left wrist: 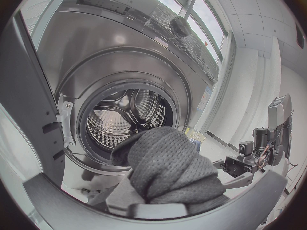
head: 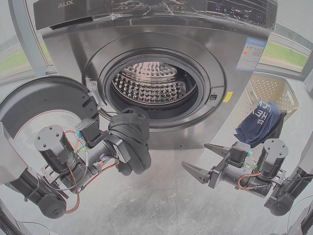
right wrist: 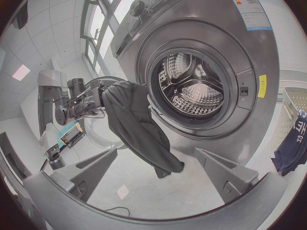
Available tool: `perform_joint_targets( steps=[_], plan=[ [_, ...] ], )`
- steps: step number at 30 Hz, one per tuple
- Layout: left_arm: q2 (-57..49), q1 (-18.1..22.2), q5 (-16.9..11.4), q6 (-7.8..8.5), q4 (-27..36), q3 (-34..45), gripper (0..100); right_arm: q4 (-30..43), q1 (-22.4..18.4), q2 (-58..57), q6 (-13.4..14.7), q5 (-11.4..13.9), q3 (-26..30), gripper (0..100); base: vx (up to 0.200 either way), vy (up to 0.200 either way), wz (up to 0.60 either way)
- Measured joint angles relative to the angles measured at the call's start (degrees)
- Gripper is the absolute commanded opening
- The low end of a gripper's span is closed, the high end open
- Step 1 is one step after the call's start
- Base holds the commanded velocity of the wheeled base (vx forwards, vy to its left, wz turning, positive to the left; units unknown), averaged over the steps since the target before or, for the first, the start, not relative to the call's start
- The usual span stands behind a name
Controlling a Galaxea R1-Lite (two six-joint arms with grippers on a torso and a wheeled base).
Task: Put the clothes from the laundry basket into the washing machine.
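Note:
The washing machine (head: 208, 59) stands in front of me with its steel drum (head: 146, 85) bare inside. My left gripper (head: 130, 144) is shut on a dark grey garment (head: 132, 137), held just below and in front of the drum opening's lower left rim; the cloth hides the fingers and hangs toward the floor. In the left wrist view the garment (left wrist: 169, 166) bulges over the gripper (left wrist: 144, 205). My right gripper (head: 194, 154) is open and holds nothing, low at the right. Beside the machine, a navy blue garment (head: 260, 123) drapes over the cream laundry basket (head: 283, 95).
The round door (head: 42, 101) is swung fully open to the left, right behind my left arm. Grey tiled floor (head: 169, 193) lies open between the arms. The basket (right wrist: 292, 112) leans close against the machine's right side.

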Motion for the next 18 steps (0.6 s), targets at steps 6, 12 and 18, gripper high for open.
perform_joint_targets(
  steps=[6, 12, 18],
  plan=[
    [0.5, -0.5, -0.2, 0.04, 0.0, 0.5, 0, 0.0, -1.0, 0.3, 0.0, -0.2, 0.1, 100, 0.067, 0.000, 0.00],
    [0.9, -0.2, -0.5, 0.17, 0.0, 0.6, 0, 0.0, -1.0, 0.4, 0.0, -0.2, 0.4, 100, 0.200, 0.000, 0.00],
    [1.7, -0.4, -0.4, 0.33, 0.0, 0.6, 0, 0.0, -0.7, 0.4, 0.0, -0.2, 0.5, 100, 0.200, 0.000, 0.00]
  ],
)
